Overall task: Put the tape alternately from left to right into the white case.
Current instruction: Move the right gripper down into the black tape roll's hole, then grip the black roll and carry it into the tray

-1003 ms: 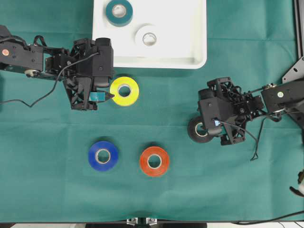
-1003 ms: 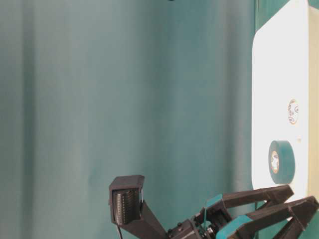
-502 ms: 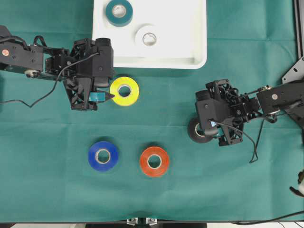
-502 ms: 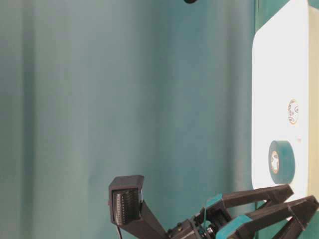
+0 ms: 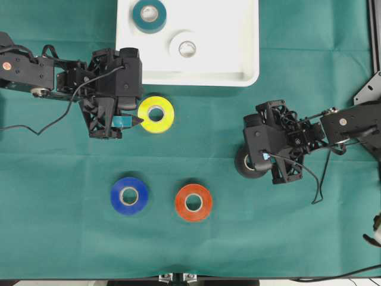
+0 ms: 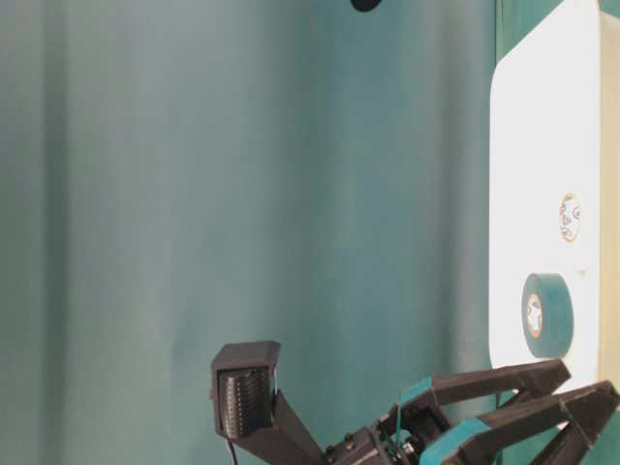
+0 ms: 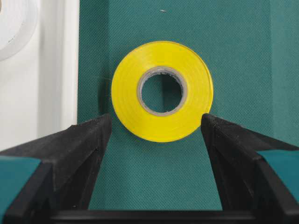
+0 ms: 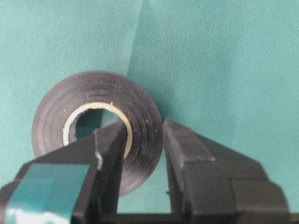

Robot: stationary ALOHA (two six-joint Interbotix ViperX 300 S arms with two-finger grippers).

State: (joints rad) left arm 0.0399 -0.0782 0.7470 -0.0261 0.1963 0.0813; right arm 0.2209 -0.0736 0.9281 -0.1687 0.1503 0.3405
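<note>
A robotics lab bench: a tabletop draped in plain green cloth, two black robot arms with loose cables mounted at either side, and a metal frame rail along the right edge.

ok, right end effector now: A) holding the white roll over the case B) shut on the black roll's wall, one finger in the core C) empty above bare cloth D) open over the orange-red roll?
B: in the right wrist view the right end effector pinches the black roll, one finger inside its core and the other outside the wall.
</note>
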